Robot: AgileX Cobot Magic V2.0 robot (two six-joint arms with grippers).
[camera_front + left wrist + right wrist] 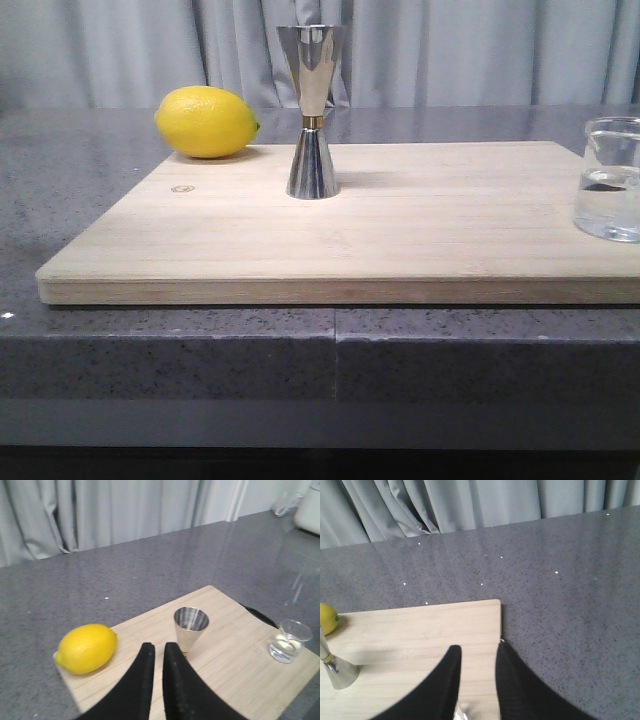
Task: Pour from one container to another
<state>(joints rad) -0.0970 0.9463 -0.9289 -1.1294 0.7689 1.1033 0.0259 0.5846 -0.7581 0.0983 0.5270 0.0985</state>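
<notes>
Steel jigger upright at centre of front view, on back half of wooden cutting board. Glass beaker at right frame edge, on board's right end, holding clear liquid, well apart from jigger. Open board between the two and across front strip. Lemon at upper left, near board's back-left corner, beside jigger but apart. Grey stone counter around board; curtain behind. Left gripper narrowly parted, empty, held up out of front view. Right gripper slightly parted, empty, also held up out of front view.
</notes>
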